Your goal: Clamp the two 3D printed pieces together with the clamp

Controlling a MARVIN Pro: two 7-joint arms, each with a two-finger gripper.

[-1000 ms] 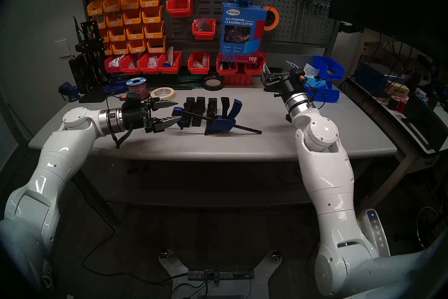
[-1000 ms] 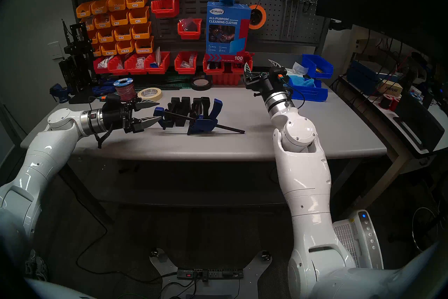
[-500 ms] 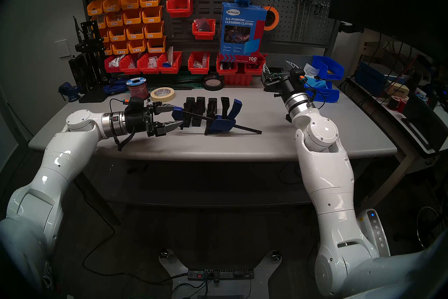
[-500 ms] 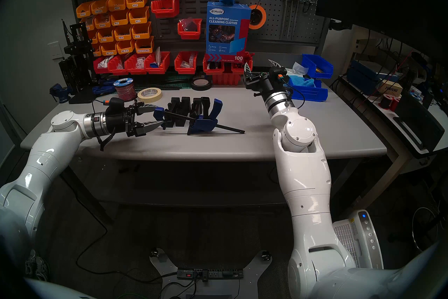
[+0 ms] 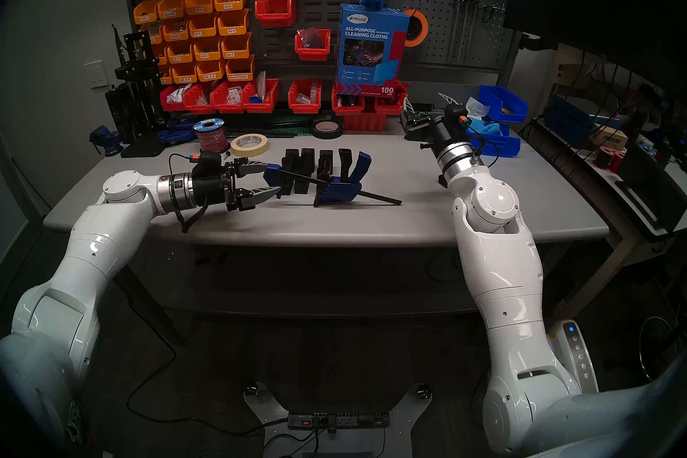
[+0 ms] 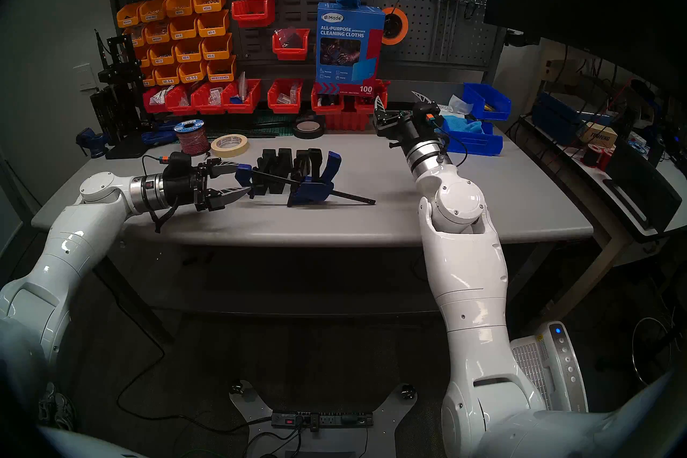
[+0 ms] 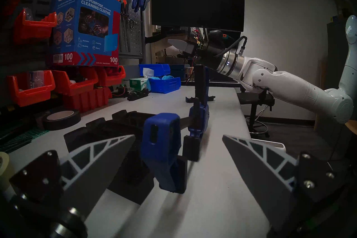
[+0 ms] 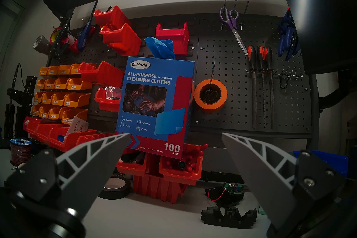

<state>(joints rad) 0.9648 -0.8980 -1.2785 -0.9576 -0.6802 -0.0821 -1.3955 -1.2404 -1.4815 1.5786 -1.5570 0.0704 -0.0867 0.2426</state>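
Head L view: my left hand (image 5: 268, 177) is level, pointing right, fingers spread wide w/ nothing gripped. The clamp's (image 5: 336, 186) blue end jaw sits between the fingertips; can't tell from here if it touches either one. Clamp lies on the grey table (image 5: 371, 223), bar running right past the trigger handle. The two 3D printed pieces (image 5: 316, 167) stand mid-table just behind the bar, between the clamp's blue jaws. Right hand (image 5: 427, 100) is raised near the blue bins, well apart from the clamp, fingers released.

Head R view: same layout; left hand (image 6: 241, 178) spread around the clamp (image 6: 310, 187) end jaw, pieces (image 6: 290, 165) behind the bar.

L wrist view: blue end jaw of the clamp (image 7: 162, 146) is between my two fingers, nearer the left one, gap on the right side; left side is close, contact unclear. Black pieces (image 7: 108, 131) on the left.

R wrist view: right hand (image 8: 175, 139) spread, empty, facing the cleaning cloths box (image 8: 154, 100) and pegboard (image 8: 241, 81).
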